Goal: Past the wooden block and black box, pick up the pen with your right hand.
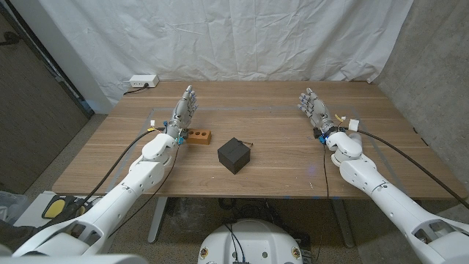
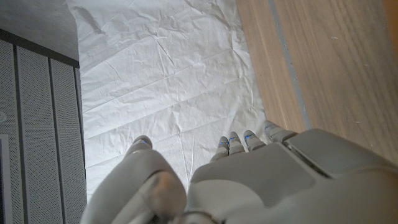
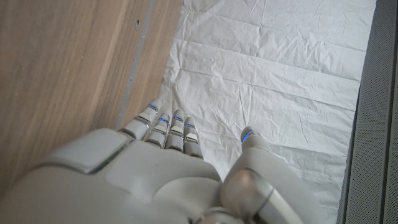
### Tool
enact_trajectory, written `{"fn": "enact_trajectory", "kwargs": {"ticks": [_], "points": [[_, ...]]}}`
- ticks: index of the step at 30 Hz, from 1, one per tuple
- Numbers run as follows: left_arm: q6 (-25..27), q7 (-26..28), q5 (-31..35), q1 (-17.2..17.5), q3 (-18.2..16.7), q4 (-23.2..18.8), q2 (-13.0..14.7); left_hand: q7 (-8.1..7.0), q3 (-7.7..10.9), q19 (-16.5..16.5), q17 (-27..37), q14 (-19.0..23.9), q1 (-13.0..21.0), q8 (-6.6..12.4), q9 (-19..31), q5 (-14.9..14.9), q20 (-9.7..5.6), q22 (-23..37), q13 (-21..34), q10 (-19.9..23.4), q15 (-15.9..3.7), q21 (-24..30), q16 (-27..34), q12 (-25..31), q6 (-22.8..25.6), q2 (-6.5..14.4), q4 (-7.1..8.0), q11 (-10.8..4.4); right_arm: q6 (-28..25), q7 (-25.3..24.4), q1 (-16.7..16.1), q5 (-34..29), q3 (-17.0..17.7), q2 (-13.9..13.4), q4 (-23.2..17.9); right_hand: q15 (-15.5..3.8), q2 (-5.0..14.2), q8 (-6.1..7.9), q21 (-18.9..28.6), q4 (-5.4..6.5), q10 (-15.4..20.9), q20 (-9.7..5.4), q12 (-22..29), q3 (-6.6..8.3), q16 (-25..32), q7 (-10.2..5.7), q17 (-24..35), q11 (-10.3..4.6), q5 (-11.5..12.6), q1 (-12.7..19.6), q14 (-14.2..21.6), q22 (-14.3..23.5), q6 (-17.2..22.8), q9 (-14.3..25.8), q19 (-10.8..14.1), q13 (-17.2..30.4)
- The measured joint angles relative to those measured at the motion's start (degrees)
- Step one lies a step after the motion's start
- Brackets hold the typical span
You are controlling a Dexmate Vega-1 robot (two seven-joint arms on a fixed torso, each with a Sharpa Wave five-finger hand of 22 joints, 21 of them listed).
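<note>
A brown wooden block (image 1: 198, 136) with holes in its top lies left of the table's middle. A black box (image 1: 234, 154) stands right of it, nearer the front. A thin dark sliver (image 1: 248, 144) shows at the box's far right corner; I cannot tell whether it is the pen. My left hand (image 1: 183, 111) stands just behind the block's left end, fingers stretched, holding nothing. My right hand (image 1: 314, 108) is raised at the right side of the table, well clear of the box, fingers apart and empty. The wrist views show the palms of the left hand (image 2: 261, 180) and right hand (image 3: 143, 180).
The wooden table (image 1: 278, 110) has a white power strip (image 1: 141, 81) at its far left corner. A creased white cloth (image 1: 220, 37) hangs behind the table. Bare wood lies between the black box and my right hand.
</note>
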Motion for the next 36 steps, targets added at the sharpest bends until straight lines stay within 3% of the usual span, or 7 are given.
{"fn": "enact_trajectory", "kwargs": {"ticks": [16, 36], "points": [[0.3, 0.5, -0.54, 1.21, -0.37, -2.36, 0.71, 0.31, 0.24, -0.29, -0.01, 0.0, 0.24, 0.0, -0.01, 0.45, -0.29, 0.0, -0.01, 0.0, 0.0, 0.0, 0.01, 0.0, -0.3, 0.24, -0.24, 0.0, 0.48, 0.01, -0.58, -0.19, -0.09, -0.35, -1.14, 0.29, 1.05, 0.0, 0.0, -0.65, 0.59, 0.21, 0.0, 0.65, -0.01, -0.33, -0.01, 0.01, 0.0, 1.05, 0.32, 0.0, 0.7, -0.01, 0.2, 0.05], [1.3, 0.63, -0.55, 2.09, -0.57, -4.79, 1.9, 0.31, 0.24, -0.28, -0.01, 0.0, 0.98, 0.0, -0.01, 0.45, -0.28, -0.01, -0.01, 0.0, 0.0, -0.01, 0.01, 0.0, -0.3, 0.98, -0.25, 0.0, 1.65, 1.01, -1.91, -1.08, 0.11, -2.11, -4.73, 0.0, 1.82, 0.98, 0.0, -1.58, 1.74, -0.2, 0.0, 1.58, -0.01, -0.83, -0.02, 0.14, 0.0, 2.88, 1.23, -0.01, 3.86, 0.26, 0.6, 0.04]]}}
